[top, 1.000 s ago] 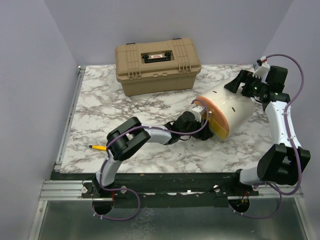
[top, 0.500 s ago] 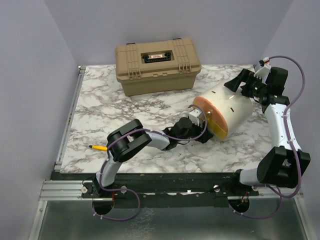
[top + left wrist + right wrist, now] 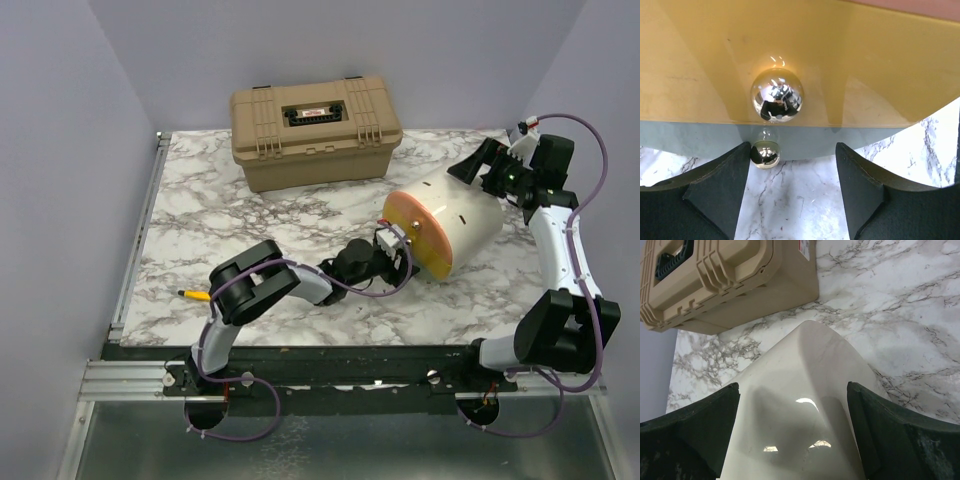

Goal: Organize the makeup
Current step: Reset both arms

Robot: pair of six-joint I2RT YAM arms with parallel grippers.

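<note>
A yellow pencil (image 3: 195, 295) lies on the marble at the near left; the other makeup is out of view. The cream-and-orange round pouch (image 3: 450, 228) lies on its side at centre right. My left gripper (image 3: 392, 256) is open, just in front of the pouch's orange face (image 3: 800, 60). That face carries a chrome ball (image 3: 777, 95), and a smaller one (image 3: 765, 154) sits by my left finger (image 3: 720, 185). My right gripper (image 3: 470, 172) is open, with its jaws on either side of the pouch's cream back (image 3: 800, 410); I cannot tell if they touch it.
The big tan hard case (image 3: 315, 128) stands shut at the back centre and also shows in the right wrist view (image 3: 715, 285). The marble table (image 3: 200, 220) ends at a metal rail on the left. Purple walls stand close on both sides.
My left gripper has turned but hardly moved from its place. The pouch's orange face has shifted slightly left. The right gripper has stayed at the pouch's back.
</note>
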